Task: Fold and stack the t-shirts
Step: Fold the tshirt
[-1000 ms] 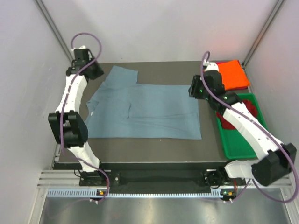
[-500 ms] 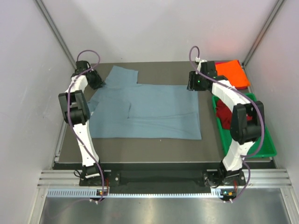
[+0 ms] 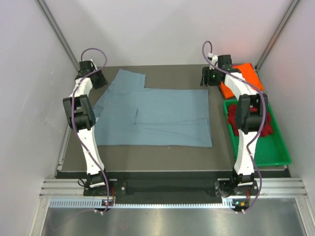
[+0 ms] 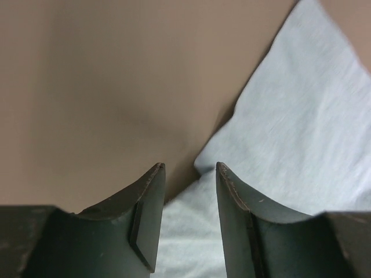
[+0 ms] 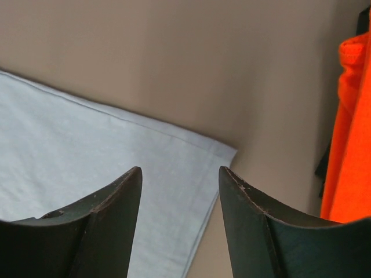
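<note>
Brown matting covers the table (image 3: 147, 157), and the dusty blue-grey cotton t-shirt (image 3: 167, 115) lies spread flat across its middle. Over its far side the left gripper (image 4: 189, 169) hovers by the sleeve and the right gripper (image 5: 179, 171) above the hem corner, both with jaws spread and empty. Such light, limp cloth will likely sag and crease, so pinching those 2 far edges at once looks best.

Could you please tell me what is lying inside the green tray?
A crumpled dark red t-shirt lies in the far half of the green tray. The right arm crosses over it, hiding its middle and anything underneath.
</note>
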Controlling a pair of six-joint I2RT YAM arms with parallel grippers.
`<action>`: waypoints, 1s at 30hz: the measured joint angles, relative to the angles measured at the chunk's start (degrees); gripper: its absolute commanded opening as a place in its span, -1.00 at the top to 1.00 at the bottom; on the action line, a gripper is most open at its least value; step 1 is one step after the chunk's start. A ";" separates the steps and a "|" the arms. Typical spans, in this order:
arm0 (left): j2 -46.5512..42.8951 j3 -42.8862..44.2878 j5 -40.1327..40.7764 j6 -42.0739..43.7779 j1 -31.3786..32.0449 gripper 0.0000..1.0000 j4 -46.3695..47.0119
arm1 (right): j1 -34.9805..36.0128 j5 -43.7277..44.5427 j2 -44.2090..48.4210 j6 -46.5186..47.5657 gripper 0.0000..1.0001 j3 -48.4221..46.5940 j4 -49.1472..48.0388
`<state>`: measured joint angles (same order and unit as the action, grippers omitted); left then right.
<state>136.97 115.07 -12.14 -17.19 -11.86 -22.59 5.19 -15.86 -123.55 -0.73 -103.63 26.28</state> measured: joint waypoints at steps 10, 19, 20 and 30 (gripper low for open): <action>4.74 4.96 -5.05 4.61 0.50 0.15 -1.22 | -0.44 -0.59 -8.24 4.85 -0.12 -10.08 5.97; 6.43 8.09 -9.49 6.82 1.03 0.26 -2.08 | -3.52 -3.30 -9.05 7.48 -0.10 -10.12 8.17; 6.69 8.26 -9.84 6.88 1.03 0.30 -2.08 | -3.67 -3.63 -9.33 7.67 -0.09 -10.12 8.22; 7.32 8.52 -12.04 7.21 1.03 1.00 -2.56 | -4.09 -6.69 -12.09 9.79 -0.03 -10.47 10.45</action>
<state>144.29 123.59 -24.18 -9.98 -10.83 -25.15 1.10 -22.55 -135.63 9.06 -114.10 36.73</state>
